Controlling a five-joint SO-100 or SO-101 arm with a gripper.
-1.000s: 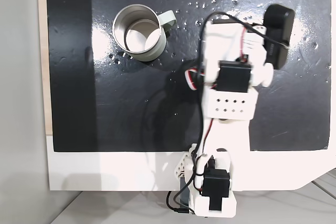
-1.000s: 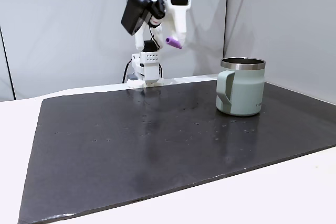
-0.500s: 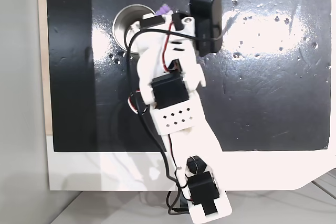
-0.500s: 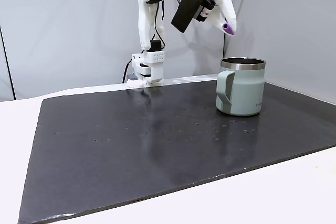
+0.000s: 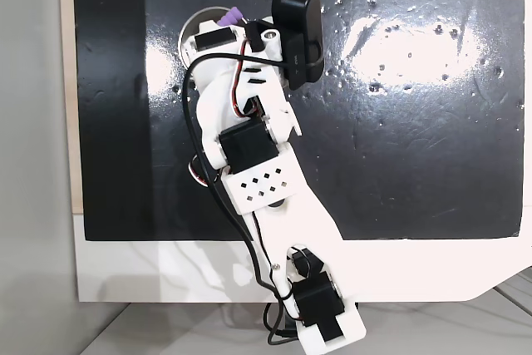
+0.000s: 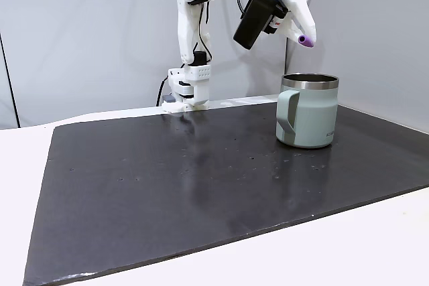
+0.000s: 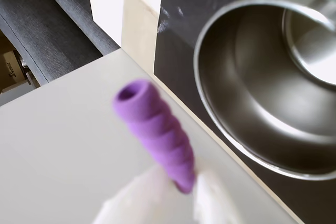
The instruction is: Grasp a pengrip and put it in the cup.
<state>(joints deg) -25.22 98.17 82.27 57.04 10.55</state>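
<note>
Cup: round silvery metal mug [image 6: 310,112] with pale grey-green body and loop handle, upright on the black mat [image 6: 201,179] that covers the white tabletop [image 6: 375,246]. Shiny steel inside, nothing in it as far as the wrist view [image 7: 273,87] shows. From above, the white arm [image 5: 249,164] covers most of the mug; only part of the rim [image 5: 193,24] peeks out.

Black boxy camera housing [image 6: 256,18] rides beside the gripper. Grey wall behind; arm base [image 6: 188,88] at the mat's far edge, well apart from the mug.

Gripper [image 6: 303,37] closed on the small purple ribbed rubber pengrip [image 6: 306,41], held in the air above the mug's rim, not touching it. In the wrist view the pengrip [image 7: 157,132] is pinched at one end between pale fingertips [image 7: 210,203]; its long axis runs out from them, hollow free end pointing away, beside the mug's mouth.
</note>
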